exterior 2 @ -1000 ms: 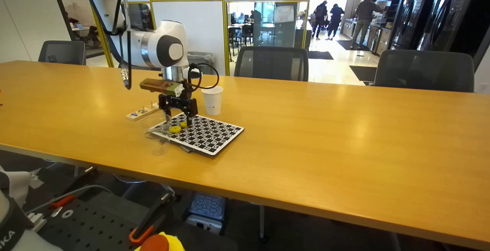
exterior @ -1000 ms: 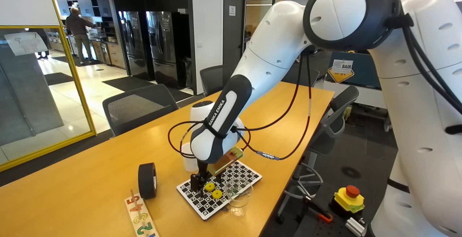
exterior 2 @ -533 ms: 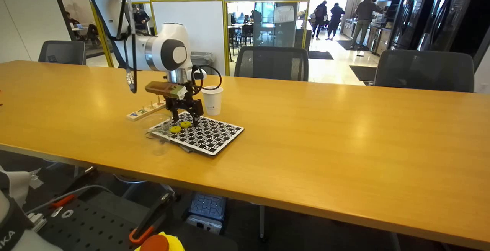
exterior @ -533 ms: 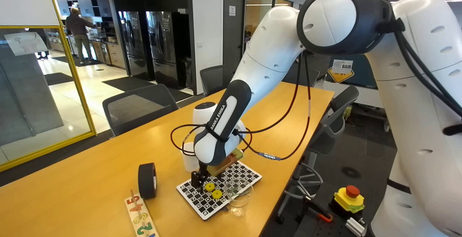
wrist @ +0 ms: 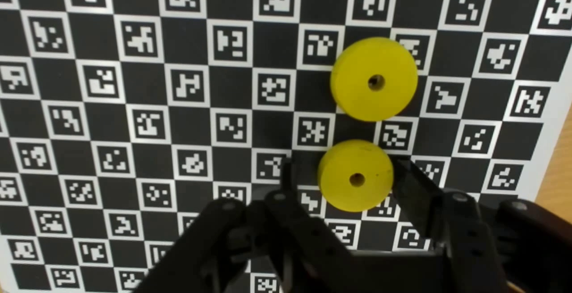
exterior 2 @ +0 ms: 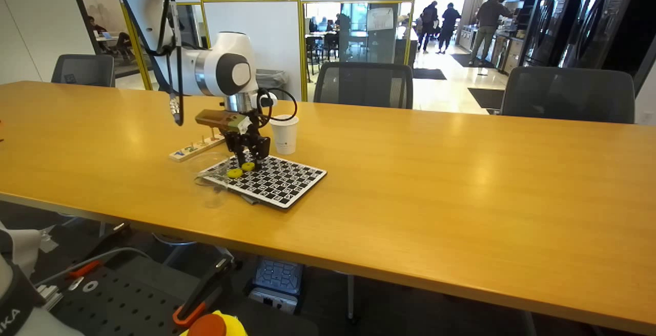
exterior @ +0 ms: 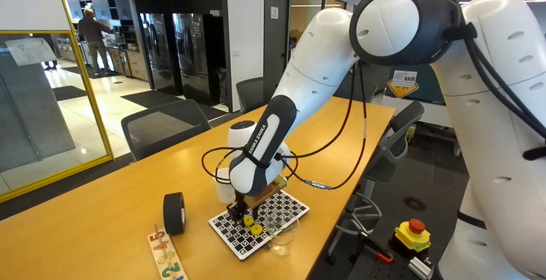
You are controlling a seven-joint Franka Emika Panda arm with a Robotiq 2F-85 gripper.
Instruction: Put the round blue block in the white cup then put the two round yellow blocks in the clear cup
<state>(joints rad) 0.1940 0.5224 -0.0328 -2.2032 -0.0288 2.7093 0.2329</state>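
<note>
On the checkered board, two yellow blocks are lying. Around the one nearer the white cup, the end effector is standing moderately wide, not yet gripping. Presumably the yellow step is going on; the next move is calling for closing evenly, then carrying to the clear cup. The arm is showing "EMIKA", a sign "BAIR", a wooden strip digits.

Checkerboard, black cylinder, table

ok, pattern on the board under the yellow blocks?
The board is black-and-white checkered with blocky markers; clearest in the wrist view.
</note>
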